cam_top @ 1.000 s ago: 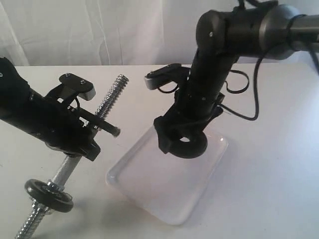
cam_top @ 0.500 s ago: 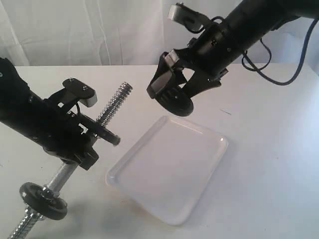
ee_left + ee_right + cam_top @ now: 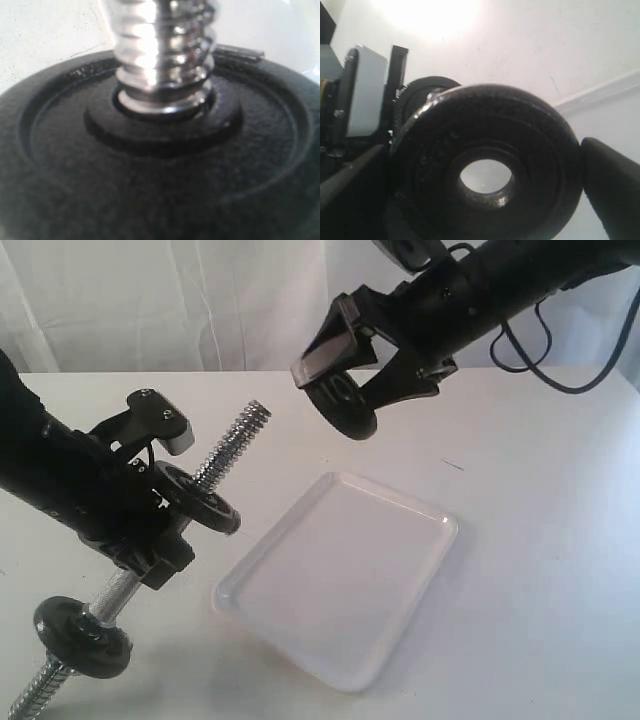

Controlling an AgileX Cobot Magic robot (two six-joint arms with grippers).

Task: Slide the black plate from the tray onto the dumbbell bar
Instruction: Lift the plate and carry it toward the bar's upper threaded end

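My right gripper is shut on the black plate and holds it in the air above the far end of the tray, its face turned toward the dumbbell bar. In the right wrist view the black plate fills the space between the fingers, its hole open. My left gripper is shut on the bar's middle and holds it tilted, threaded tip up. One disc sits just above that grip, another below it. In the left wrist view, that disc hides the jaws.
A white curtain hangs behind the white table. A black cable trails from the right arm at the back right. The left arm's wrist camera housing sticks out beside the bar's upper end.
My right gripper has lifted the black plate off the tray, swung it up and tipped it toward the bar's threaded tip. The left arm has shifted the bar slightly.
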